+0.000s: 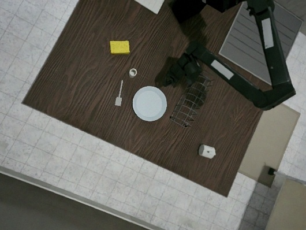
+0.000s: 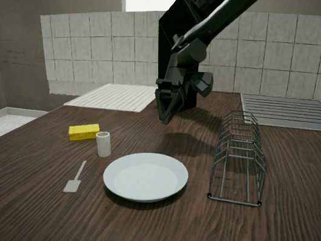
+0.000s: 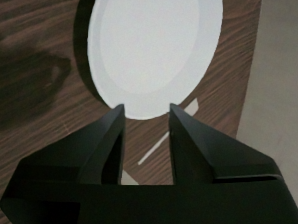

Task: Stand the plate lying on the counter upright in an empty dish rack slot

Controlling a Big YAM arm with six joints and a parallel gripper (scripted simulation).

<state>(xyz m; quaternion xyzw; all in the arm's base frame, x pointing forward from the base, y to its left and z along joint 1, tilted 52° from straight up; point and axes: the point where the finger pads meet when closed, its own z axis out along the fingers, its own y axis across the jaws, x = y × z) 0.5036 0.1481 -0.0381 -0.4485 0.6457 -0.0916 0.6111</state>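
Dark angular pincer point(image 2: 166, 119) hangs in the air above the brown wood-grain counter point(image 2: 45, 212), fingers pointing down and drawn in to a narrow gap, with nothing between them. It sits behind the round white plate point(image 2: 145, 177) and off to the side of the grey wire dish rack point(image 2: 230, 137), touching neither (its shadow falls on the wood between them). From the wrist camera, the two black fingers frame the near rim of the plate point(image 3: 154, 36), which lies well below them.

Now the plate itself: flat on the counter, rim up, just beside the long side of the rack but apart from it. From the top view, the plate point(image 1: 149, 103) and the rack point(image 1: 185, 111) are separated by a thin strip of wood. Every slot of the rack that shows stands unfilled, and its near feet rest on the counter.

Off to the other side of the plate, a small pale spatula point(image 2: 74, 179) lies flat, a short white cylindrical cup point(image 2: 103, 143) stands upright, and a yellow rectangular sponge point(image 2: 83, 131) sits behind the cup.
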